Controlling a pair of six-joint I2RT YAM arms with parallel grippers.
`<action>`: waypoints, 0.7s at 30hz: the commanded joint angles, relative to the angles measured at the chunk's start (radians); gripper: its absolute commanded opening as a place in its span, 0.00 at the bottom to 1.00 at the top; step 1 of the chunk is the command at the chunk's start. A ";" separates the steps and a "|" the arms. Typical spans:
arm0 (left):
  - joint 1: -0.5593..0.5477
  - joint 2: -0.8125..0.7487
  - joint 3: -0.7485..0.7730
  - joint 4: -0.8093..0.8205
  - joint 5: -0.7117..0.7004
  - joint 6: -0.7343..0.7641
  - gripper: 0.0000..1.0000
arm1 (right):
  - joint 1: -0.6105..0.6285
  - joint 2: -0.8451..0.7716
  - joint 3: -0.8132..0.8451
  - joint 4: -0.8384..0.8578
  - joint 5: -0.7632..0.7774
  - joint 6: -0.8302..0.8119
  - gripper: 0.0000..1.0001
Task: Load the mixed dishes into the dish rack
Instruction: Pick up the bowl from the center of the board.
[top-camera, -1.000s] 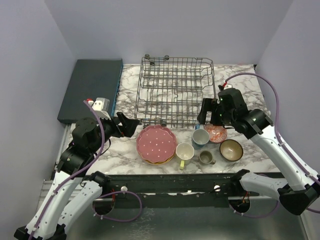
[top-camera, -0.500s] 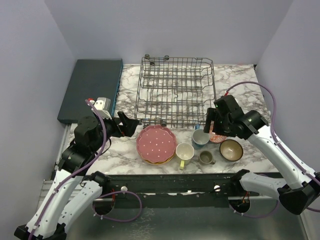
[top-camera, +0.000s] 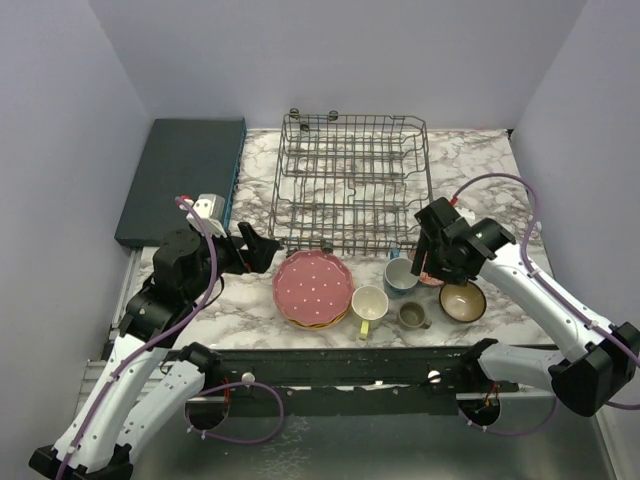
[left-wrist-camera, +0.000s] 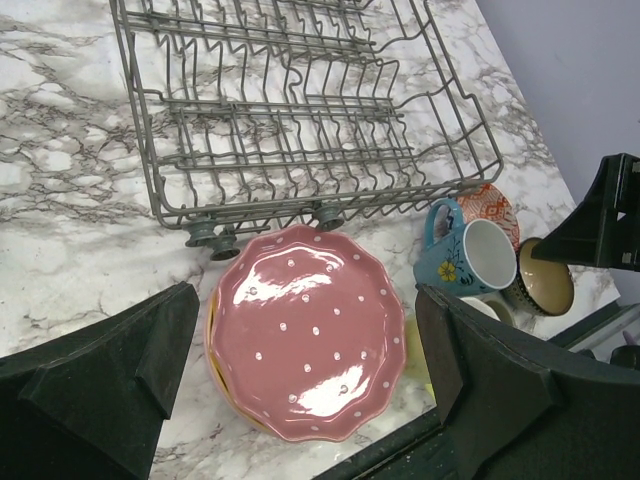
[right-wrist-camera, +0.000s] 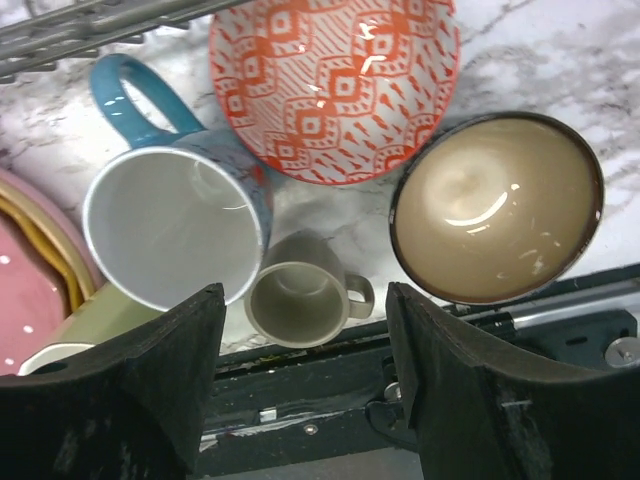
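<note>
Pink dotted plate (left-wrist-camera: 310, 350), scalloped rim, glossy, atop stack

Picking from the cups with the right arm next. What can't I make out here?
- Lower plates under the pink plate: only rim slivers show; count unknown.
- Red bowl: top view, mostly under the right hand; right wrist view, far rim cut by the frame edge.
- Yellow mug: both wrist views, mostly behind a finger.
- Dish rack: left wrist view, far end cut off.

Bright even overhead light, soft shadows, glare on pink plate (left-wrist-camera: 310, 345), sharp focus
</note>
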 joint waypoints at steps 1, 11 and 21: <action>-0.001 0.004 0.007 -0.007 0.003 -0.001 0.99 | 0.003 -0.004 -0.018 -0.096 0.104 0.124 0.70; -0.001 0.006 0.009 -0.008 0.032 0.000 0.99 | 0.002 -0.057 -0.094 -0.163 0.119 0.245 0.63; -0.001 0.003 0.008 -0.007 0.050 0.001 0.99 | 0.002 -0.022 -0.162 -0.072 0.086 0.237 0.59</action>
